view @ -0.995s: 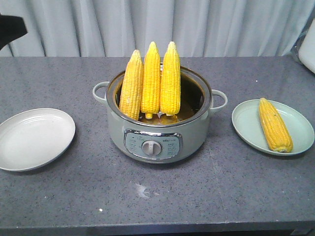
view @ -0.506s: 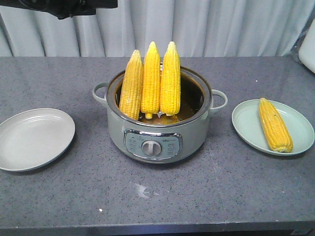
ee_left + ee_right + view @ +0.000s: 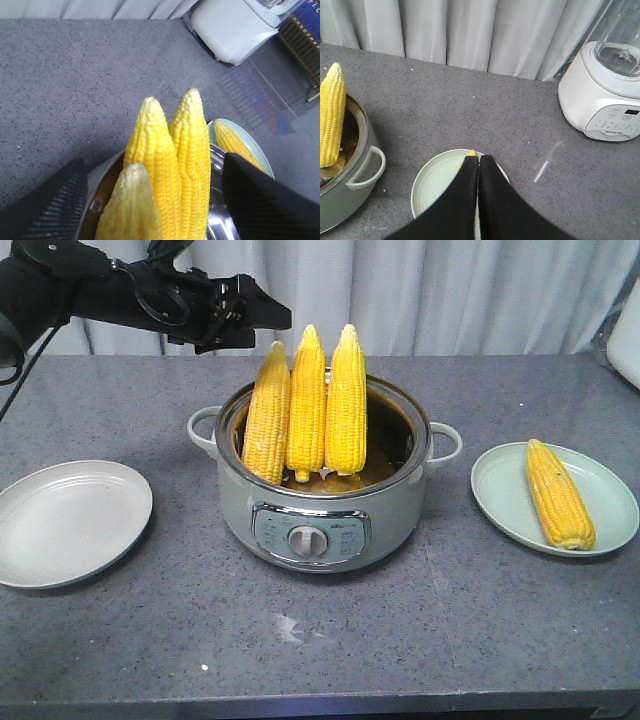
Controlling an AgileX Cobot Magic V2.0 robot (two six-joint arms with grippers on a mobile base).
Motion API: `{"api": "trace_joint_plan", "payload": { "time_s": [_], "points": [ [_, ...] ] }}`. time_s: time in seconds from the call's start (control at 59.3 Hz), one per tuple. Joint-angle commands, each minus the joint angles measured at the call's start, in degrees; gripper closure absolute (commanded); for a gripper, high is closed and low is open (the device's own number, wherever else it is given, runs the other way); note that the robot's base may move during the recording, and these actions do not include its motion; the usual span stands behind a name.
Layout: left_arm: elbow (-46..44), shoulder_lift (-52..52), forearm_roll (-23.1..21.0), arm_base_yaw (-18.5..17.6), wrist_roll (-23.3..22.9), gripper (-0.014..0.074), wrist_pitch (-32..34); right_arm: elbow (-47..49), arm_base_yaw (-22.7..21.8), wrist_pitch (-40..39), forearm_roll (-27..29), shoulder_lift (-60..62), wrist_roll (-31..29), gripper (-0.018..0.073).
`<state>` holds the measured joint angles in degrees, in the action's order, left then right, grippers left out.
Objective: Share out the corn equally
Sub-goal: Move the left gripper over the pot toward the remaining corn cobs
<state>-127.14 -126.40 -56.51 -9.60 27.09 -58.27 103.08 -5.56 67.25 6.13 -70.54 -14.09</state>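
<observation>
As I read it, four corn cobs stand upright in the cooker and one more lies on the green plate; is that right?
Not quite: three corn cobs stand upright in the cooker, not four, as the exterior front-facing view shows. One more cob does lie on the green plate.

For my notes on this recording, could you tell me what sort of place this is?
Likely a kitchen-style counter: a grey worktop, an electric pot holding corn, and a blender by a curtain.

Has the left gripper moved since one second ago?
Yes. The left gripper came in from the view's left edge toward the corn standing in the pot.
</observation>
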Motion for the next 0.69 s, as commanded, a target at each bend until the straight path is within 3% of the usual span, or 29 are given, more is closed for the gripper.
{"api": "trace_joint_plan", "payload": {
  "time_s": [0.0,0.489,0.675],
  "points": [
    [-2.0,2.9,-4.0,-0.7,0.3,0.0054,2.5,1.1,-0.3,-3.9,-0.2,0.9,-0.5,0.0568],
    [-2.0,0.5,-4.0,-1.8,0.3,0.0063,1.9,1.1,-0.3,-3.9,-0.2,0.9,-0.5,0.0564],
    [-2.0,0.5,-4.0,-1.8,0.3,0.0188,1.4,1.1,-0.3,-3.9,-0.2,0.9,-0.5,0.0565]
  ]
}}
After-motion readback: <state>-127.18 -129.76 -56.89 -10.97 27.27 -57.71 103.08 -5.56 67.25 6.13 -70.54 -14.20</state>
